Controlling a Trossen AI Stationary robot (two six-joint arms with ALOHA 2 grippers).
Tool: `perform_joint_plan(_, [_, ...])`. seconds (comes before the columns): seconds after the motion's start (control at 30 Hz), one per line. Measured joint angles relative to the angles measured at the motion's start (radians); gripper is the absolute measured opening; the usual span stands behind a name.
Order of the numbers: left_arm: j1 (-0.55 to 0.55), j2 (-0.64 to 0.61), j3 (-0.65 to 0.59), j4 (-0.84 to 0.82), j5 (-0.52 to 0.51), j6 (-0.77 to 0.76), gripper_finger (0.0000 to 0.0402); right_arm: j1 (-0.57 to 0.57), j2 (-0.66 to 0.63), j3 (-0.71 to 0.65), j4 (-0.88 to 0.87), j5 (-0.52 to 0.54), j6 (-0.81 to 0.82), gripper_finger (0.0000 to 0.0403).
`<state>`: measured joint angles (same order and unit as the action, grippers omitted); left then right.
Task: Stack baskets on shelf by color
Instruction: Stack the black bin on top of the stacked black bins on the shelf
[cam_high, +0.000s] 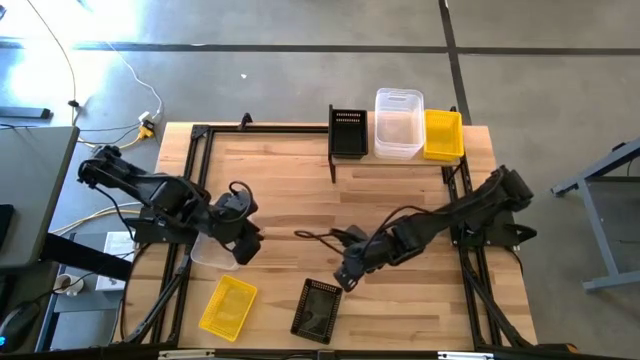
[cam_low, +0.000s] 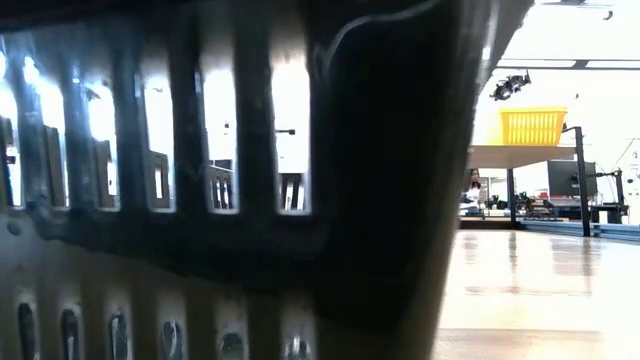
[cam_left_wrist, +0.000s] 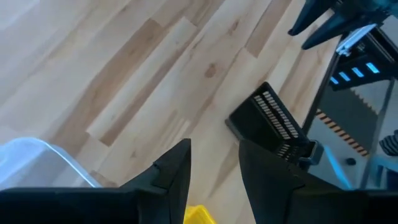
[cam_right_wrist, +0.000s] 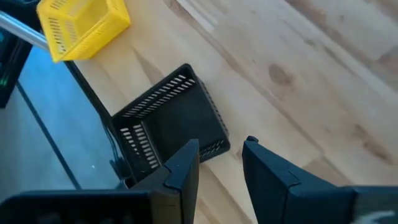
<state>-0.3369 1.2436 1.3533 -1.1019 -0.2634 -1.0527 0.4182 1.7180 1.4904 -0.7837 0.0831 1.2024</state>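
Observation:
Near the table's front edge lie a black basket (cam_high: 318, 310) (cam_right_wrist: 168, 124) (cam_left_wrist: 273, 121) and a yellow basket (cam_high: 228, 306) (cam_right_wrist: 81, 28). A clear tub (cam_high: 213, 250) (cam_left_wrist: 43, 162) sits at the left. My right gripper (cam_high: 348, 275) (cam_right_wrist: 221, 165) hangs open just above and beyond the black basket's far end. My left gripper (cam_high: 243, 245) (cam_left_wrist: 214, 168) hovers open over the clear tub's right side. On the shelf (cam_low: 510, 155) at the far edge stand a black basket (cam_high: 348, 132), stacked clear tubs (cam_high: 399, 123) and a yellow basket (cam_high: 443, 135) (cam_low: 532, 127).
A black frame rail (cam_high: 190, 180) runs along the table's left side and another (cam_high: 470, 250) along its right. Bare wood (cam_high: 290, 190) lies between the shelf and the loose baskets. In the low view the near black basket (cam_low: 200, 180) blocks most of the table.

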Motion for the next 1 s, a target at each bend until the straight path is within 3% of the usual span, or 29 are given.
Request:
perform_joint_plan(0.57, [-0.038, 0.064, 0.000, -0.010, 0.006, -0.092, 0.0125, 0.087, 0.099, 0.000, 0.028, -0.034, 0.208, 0.0108])
perform_joint_plan(0.83, [-0.038, 0.063, 0.000, -0.010, 0.015, -0.086, 0.0125, 0.141, 0.101, 0.000, 0.095, -0.040, 0.218, 0.0108])
perform_joint_plan(1.0, [-0.038, 0.063, 0.000, -0.010, 0.028, -0.037, 0.0125, 0.148, 0.101, 0.000, 0.109, 0.011, 0.377, 0.0108])
